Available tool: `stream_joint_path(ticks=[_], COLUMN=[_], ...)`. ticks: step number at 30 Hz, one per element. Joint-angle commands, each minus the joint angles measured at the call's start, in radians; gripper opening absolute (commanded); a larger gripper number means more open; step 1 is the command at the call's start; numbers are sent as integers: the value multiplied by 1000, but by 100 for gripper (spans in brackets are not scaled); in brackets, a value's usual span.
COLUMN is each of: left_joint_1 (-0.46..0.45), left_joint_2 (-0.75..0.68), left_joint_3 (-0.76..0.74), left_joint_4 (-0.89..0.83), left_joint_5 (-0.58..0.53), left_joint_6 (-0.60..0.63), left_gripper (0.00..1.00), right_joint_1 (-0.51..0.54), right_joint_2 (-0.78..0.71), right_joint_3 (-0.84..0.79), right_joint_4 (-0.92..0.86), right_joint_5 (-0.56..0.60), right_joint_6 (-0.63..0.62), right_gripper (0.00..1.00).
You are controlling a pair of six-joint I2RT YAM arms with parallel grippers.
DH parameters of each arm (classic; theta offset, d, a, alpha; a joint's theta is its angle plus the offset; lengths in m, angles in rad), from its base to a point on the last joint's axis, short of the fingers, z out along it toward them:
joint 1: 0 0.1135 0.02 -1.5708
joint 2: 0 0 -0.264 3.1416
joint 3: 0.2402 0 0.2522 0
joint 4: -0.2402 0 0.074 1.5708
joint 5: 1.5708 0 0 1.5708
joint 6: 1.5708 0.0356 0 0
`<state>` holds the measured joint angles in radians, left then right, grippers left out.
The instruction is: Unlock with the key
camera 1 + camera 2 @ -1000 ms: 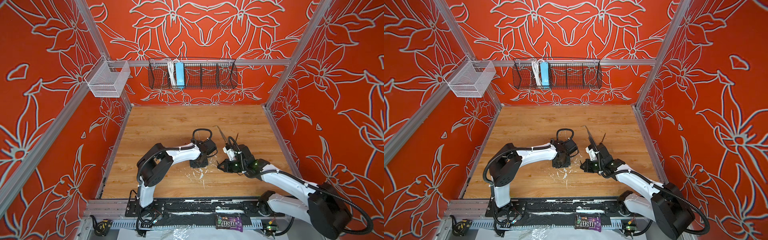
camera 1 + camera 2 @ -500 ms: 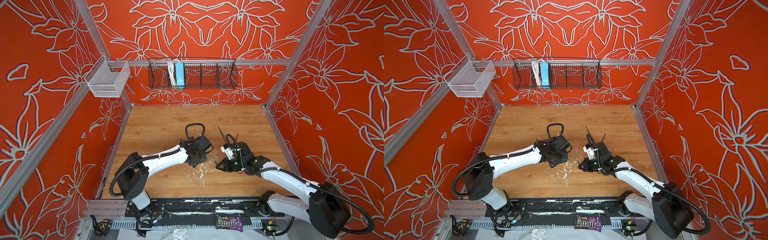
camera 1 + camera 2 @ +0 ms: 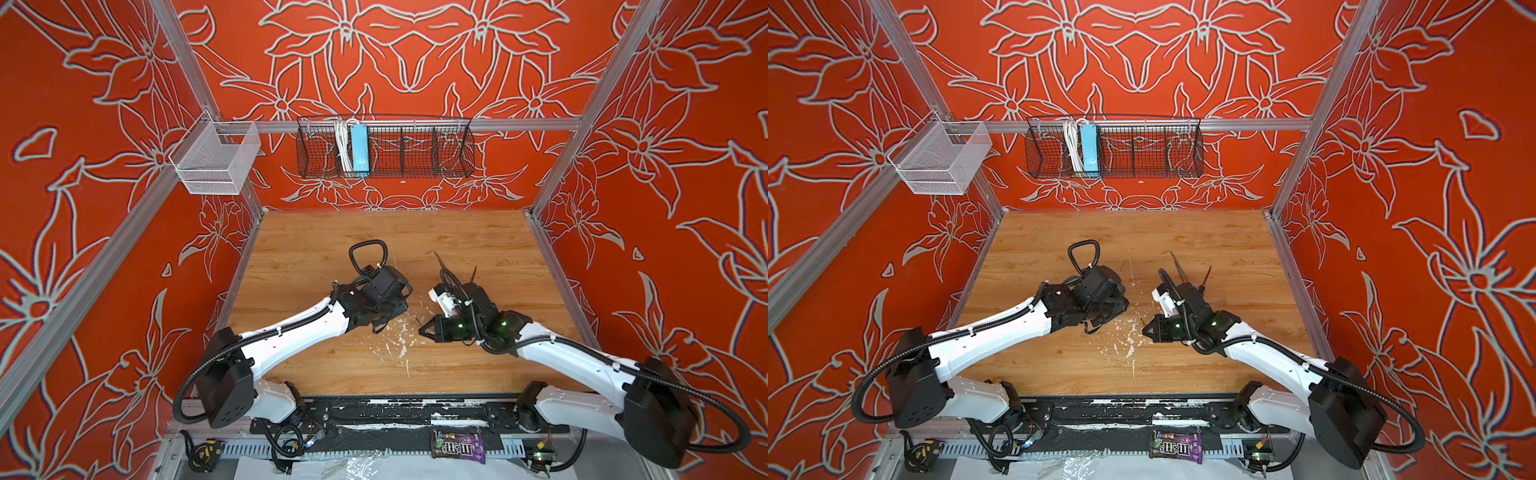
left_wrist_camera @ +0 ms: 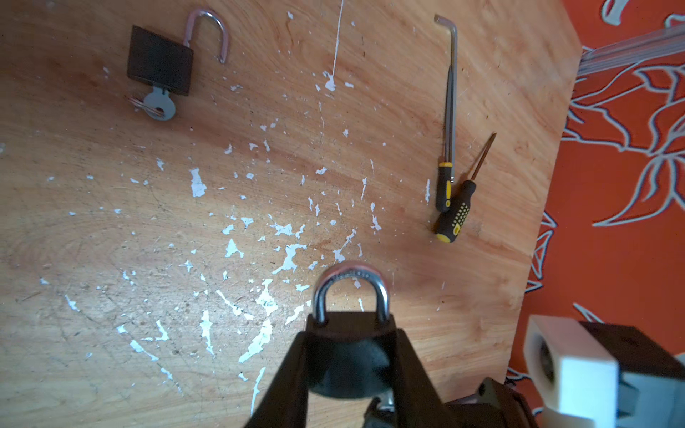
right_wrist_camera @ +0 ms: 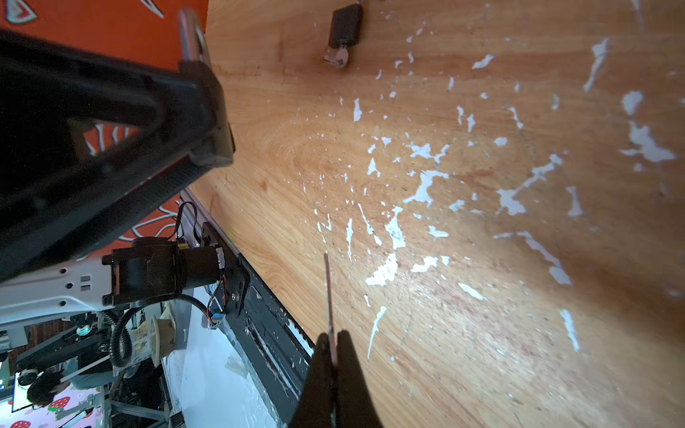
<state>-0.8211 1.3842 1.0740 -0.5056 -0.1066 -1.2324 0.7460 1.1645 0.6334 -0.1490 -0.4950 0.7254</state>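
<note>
Padlock [image 4: 348,365], shackle shut, clamped by its body in the left gripper [image 4: 351,335] above the table [image 4: 111,229], key [image 5: 328,289] pinched in the closed right gripper [image 5: 333,339] nearby, not touching: apparently pre-insertion, next requiring blade alignment with the hidden keyway.

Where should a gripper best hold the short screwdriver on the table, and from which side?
Probably the handle of the short screwdriver, near its shaft end, from above: it lies flat, its shaft is thin, and the long screwdriver touches the handle's side toward the butt.
</note>
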Motion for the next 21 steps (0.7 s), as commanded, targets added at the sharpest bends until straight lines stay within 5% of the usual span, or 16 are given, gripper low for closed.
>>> stream_joint_path(ticks=[1,21], left_joint_1=[5,5], left_joint_2=[-51,-47], left_joint_3=[-8,18], left_joint_4=[19,-4], left_joint_5=[-9,5], left_joint_6=[-57,-46], left_gripper=[0,0], right_joint_1=[67,135], right_joint_2=[22,42], right_joint_3=[41,60], right_joint_4=[100,261], right_joint_5=[79,152], right_joint_6=[74,118], right_gripper=[0,0])
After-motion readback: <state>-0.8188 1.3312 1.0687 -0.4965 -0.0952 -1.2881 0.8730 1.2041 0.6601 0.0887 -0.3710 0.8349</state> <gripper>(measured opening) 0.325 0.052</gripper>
